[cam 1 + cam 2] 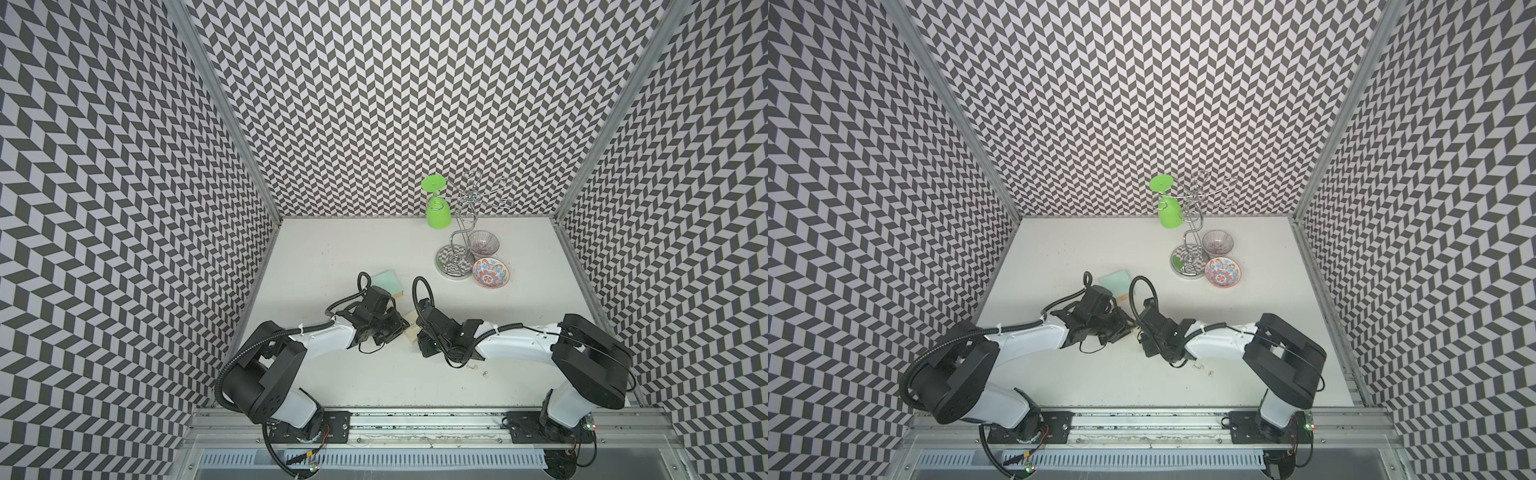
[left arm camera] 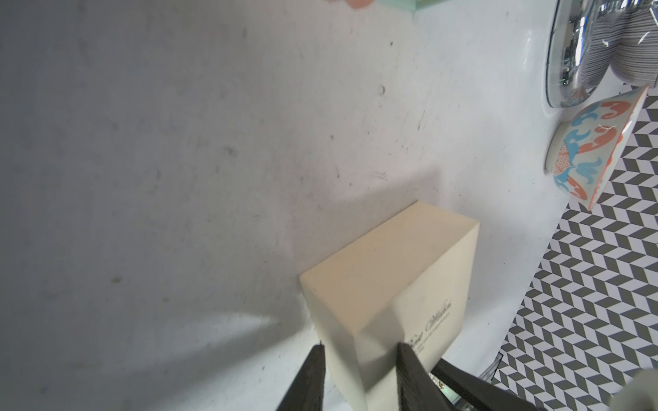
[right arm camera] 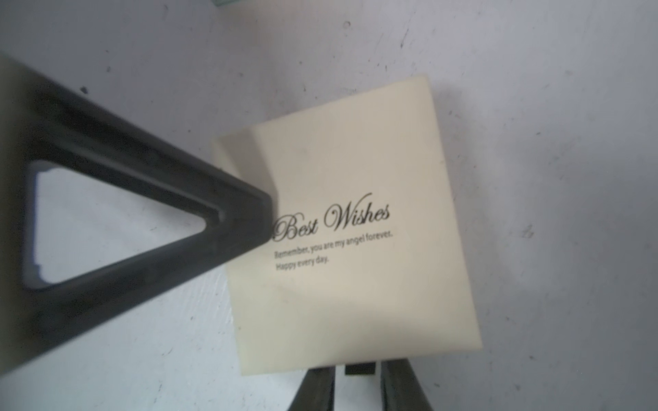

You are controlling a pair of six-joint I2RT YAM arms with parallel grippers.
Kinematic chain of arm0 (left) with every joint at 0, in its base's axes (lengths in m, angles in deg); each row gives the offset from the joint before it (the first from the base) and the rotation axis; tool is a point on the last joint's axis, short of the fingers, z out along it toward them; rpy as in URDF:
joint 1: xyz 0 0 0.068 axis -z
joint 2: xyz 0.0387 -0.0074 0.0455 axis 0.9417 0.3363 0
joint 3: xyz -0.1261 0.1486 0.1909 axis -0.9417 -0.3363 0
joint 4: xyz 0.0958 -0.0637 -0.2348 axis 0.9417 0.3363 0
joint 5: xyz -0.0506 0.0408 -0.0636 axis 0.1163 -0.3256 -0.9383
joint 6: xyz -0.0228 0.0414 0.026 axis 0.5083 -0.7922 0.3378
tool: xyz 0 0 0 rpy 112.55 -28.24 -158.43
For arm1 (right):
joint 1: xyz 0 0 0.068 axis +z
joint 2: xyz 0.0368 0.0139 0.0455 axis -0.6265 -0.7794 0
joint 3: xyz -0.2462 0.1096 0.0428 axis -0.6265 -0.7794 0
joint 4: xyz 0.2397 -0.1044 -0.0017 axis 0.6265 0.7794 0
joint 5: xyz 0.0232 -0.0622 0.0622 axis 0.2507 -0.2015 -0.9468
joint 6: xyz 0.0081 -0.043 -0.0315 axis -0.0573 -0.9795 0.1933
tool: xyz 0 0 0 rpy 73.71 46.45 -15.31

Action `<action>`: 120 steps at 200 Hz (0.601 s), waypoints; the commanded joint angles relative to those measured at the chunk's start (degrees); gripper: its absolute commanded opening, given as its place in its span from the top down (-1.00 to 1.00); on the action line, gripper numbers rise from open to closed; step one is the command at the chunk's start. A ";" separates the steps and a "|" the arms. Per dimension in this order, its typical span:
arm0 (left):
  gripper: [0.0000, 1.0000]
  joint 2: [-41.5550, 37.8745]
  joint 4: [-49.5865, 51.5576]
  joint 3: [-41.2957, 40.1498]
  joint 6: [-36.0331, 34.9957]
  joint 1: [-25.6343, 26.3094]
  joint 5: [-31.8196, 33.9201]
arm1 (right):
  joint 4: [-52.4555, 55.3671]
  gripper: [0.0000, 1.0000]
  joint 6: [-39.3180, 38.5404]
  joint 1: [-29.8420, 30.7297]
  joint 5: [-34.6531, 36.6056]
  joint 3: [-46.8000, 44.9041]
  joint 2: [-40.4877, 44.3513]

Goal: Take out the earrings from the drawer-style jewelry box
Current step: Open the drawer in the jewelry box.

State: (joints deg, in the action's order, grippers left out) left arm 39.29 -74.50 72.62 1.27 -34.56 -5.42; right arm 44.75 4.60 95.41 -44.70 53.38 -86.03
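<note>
Top views both show the earrings [image 1: 484,373] as a few tiny silvery glints lying loose on the table [image 1: 332,257]. They sit just in front of the right forearm, toward the near edge, and clear of the box. They are too small for their shape to be made out.

The box [image 3: 350,170] is cream, with "Best Wishes" in black script on its upper face, and it lies between the two grippers near the table's middle. No drawer is seen pulled out of it, and its inside is hidden.

In the right wrist view a small dark tab [image 3: 359,370] sticks out from the box's near edge. The right gripper [image 3: 358,377] has a finger on either side of that tab. Its jaws stand narrowly apart, and a sliver of gap shows on each side of the tab.

The left gripper [image 2: 360,347] is part open around the opposite end of the box. In the left wrist view one finger reaches over the lettered face and the other sits by the far side. The right wrist view shows one of its fingers [image 3: 228,217] over the lettered face beside the script.

Behind the left gripper lies a mint box [image 1: 384,279]. Farther back on the right stands a chrome rack [image 1: 455,259], with a green glass [image 1: 437,214] hanging upside down from one arm. Two bowls sit just beside its base, a striped bowl [image 1: 483,242] and a red-and-blue bowl [image 1: 490,273].
</note>
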 commanded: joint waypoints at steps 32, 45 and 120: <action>0.30 1.67 2.54 1.21 -0.92 0.51 1.78 | -2.88 0.75 -2.59 -1.07 0.44 -0.13 -0.43; 0.30 1.84 2.74 1.41 -1.12 0.51 2.06 | -2.89 0.80 -3.03 -1.16 0.13 -0.21 -0.28; 0.16 1.67 2.74 2.31 -1.16 0.67 2.77 | -3.64 1.00 -5.32 -3.84 -3.70 -3.57 1.97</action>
State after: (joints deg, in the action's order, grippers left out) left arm 39.99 -73.98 73.58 0.27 -34.32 -4.56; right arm 42.63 0.84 92.57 -46.82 51.46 -85.88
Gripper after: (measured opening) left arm 0.386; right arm 0.047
